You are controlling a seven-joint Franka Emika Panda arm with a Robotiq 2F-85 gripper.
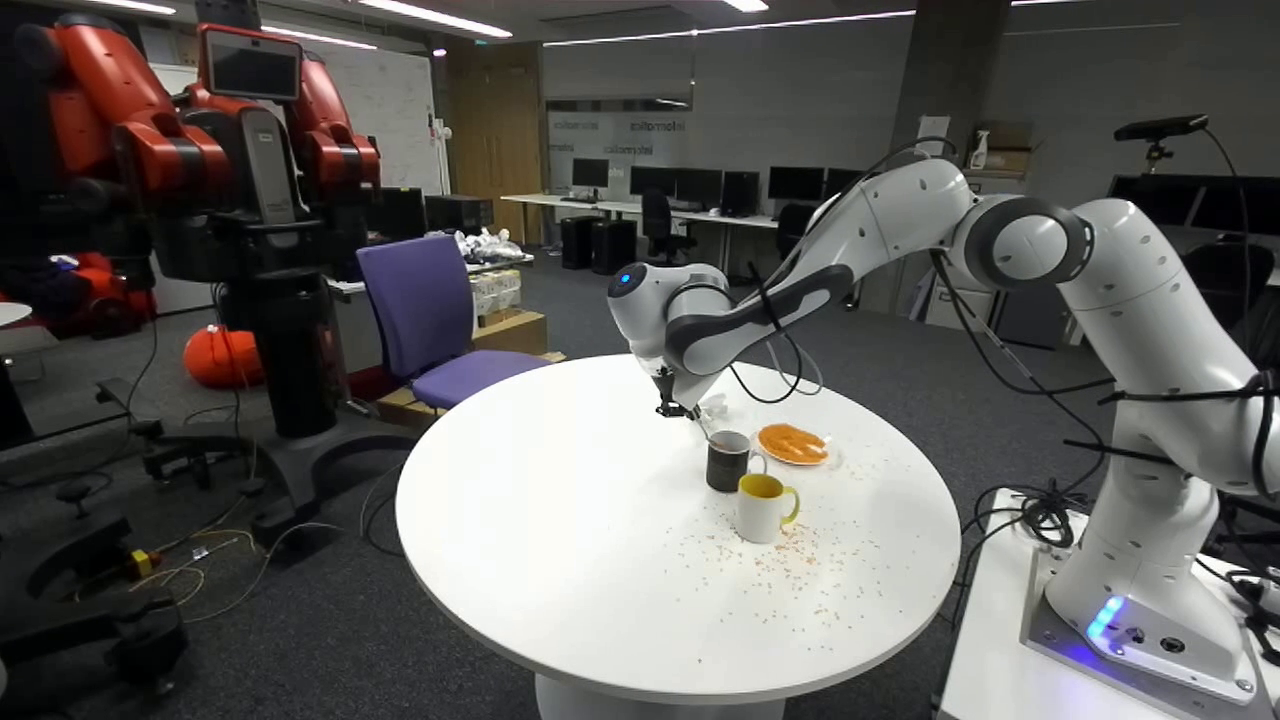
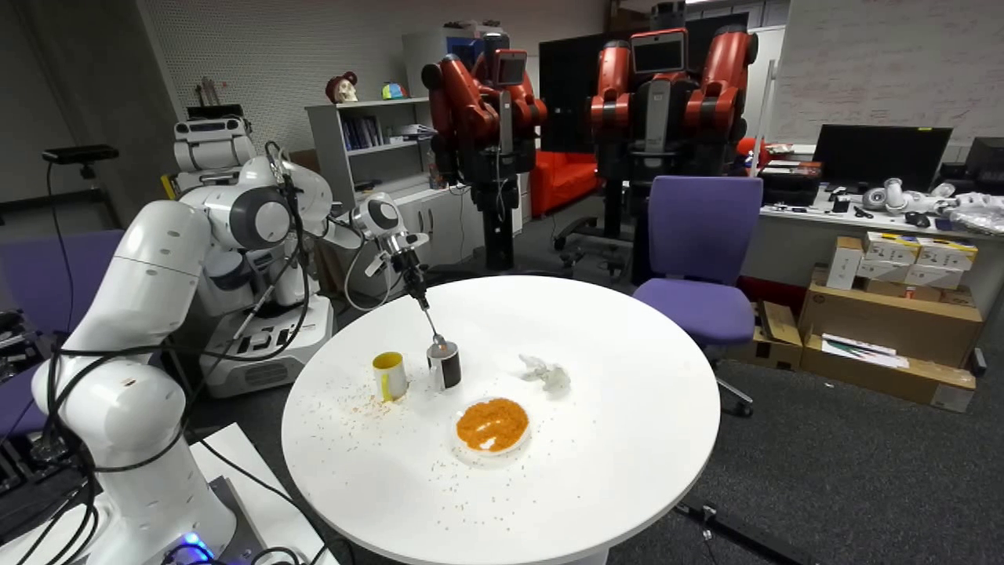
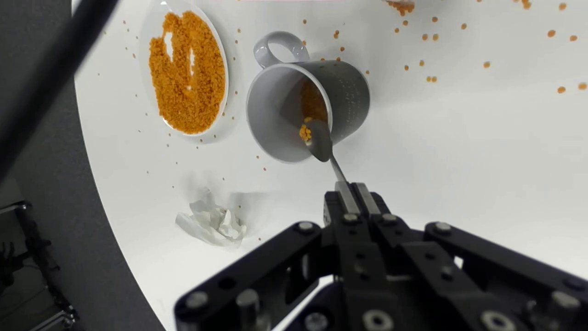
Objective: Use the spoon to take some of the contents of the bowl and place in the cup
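The bowl, a shallow white dish (image 3: 224,50) holding orange grains, lies on the round table and shows in both exterior views (image 1: 828,455) (image 2: 489,453). The dark mug (image 3: 347,99) stands upright beside it, pale inside with orange grains in it; it shows in both exterior views (image 1: 724,468) (image 2: 449,370). My gripper (image 3: 357,184) is shut on the thin handle of the metal spoon (image 3: 321,143). The spoon's head is tilted over the mug's mouth near the rim, with a few orange grains on it. I cannot tell whether it touches the rim.
A white mug with a yellow inside (image 1: 758,518) stands close to the dark mug and shows in an exterior view (image 2: 394,379). A crumpled white tissue (image 3: 211,223) lies on the table. Loose grains are scattered around the mugs and bowl. A purple chair (image 1: 420,310) stands by the table.
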